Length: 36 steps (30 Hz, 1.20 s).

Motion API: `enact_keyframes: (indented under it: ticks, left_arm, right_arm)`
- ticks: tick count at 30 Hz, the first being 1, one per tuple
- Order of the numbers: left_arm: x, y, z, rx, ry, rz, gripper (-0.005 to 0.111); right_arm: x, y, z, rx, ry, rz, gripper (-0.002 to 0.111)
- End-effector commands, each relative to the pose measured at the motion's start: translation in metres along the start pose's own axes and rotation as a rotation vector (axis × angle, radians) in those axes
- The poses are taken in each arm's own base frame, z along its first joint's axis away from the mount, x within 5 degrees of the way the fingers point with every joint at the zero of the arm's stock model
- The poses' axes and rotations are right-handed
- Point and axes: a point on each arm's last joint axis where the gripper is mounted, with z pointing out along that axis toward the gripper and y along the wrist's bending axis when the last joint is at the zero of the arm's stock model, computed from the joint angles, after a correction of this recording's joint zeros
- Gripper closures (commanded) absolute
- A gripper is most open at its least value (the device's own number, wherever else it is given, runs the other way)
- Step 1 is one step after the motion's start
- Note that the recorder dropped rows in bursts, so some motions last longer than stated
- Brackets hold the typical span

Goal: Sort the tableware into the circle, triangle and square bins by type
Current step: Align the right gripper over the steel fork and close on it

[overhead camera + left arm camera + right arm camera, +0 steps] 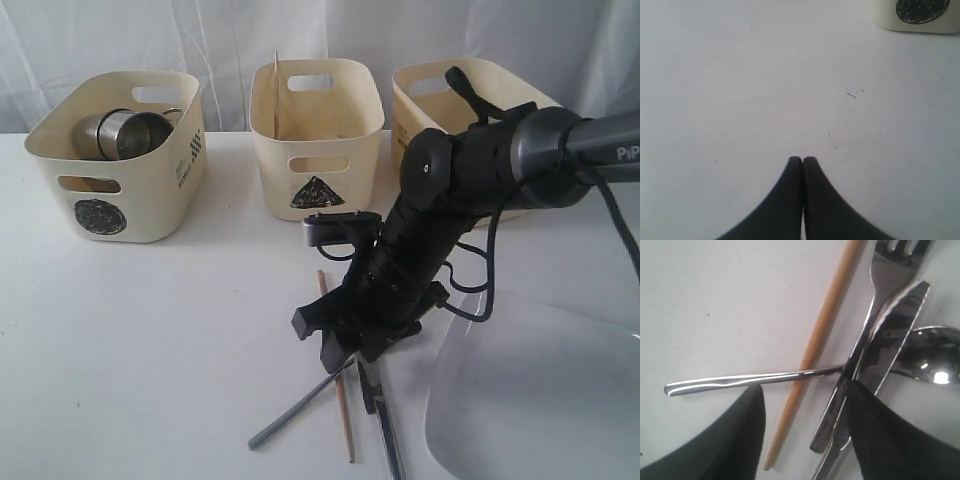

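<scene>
My right gripper (pixel 350 362) (pixel 805 390) is down over a pile of cutlery at the table's front and stands open. Its fingers straddle the wooden chopstick (pixel 825 325) (pixel 338 395) and the handles of the steel fork (pixel 880 285) and knife (pixel 895 320). One finger touches the knife's handle. The spoon (pixel 930 360) lies crosswise with its handle (pixel 300 408) under the fork and knife. Steel mugs (pixel 125 132) lie in the circle bin (pixel 120 195). Another chopstick (pixel 277 95) stands in the triangle bin (pixel 315 150). My left gripper (pixel 802 160) is shut and empty over bare table.
The square bin (pixel 430 100) stands at the back right, partly hidden behind my right arm. A large clear plastic plate (pixel 540 400) lies at the front right, close to the cutlery. The circle bin's corner (pixel 920 15) shows in the left wrist view.
</scene>
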Motion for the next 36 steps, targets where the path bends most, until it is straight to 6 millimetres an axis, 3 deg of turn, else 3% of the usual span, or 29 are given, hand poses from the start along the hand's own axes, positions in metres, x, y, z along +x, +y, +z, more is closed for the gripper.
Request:
enact_keyframes:
  ticks: [1, 11, 19, 24, 36]
  left_arm:
    - [0.001, 0.000, 0.000, 0.005, -0.001, 0.002, 0.107]
    - [0.001, 0.000, 0.000, 0.005, -0.001, 0.002, 0.107]
    - [0.001, 0.000, 0.000, 0.005, -0.001, 0.002, 0.107]
    - [0.001, 0.000, 0.000, 0.005, -0.001, 0.002, 0.107]
    - [0.001, 0.000, 0.000, 0.005, -0.001, 0.002, 0.107]
  right_arm:
    - [-0.001, -0.002, 0.003, 0.015, -0.006, 0.002, 0.061]
    - [0.002, -0.012, 0.031, 0.028, 0.072, 0.034, 0.061]
    - [0.003, -0.018, 0.048, 0.035, 0.104, 0.048, 0.087]
    - [0.004, -0.021, 0.056, 0.039, 0.121, 0.055, 0.092]
    - [-0.010, -0.014, 0.040, 0.022, 0.138, 0.020, 0.092]
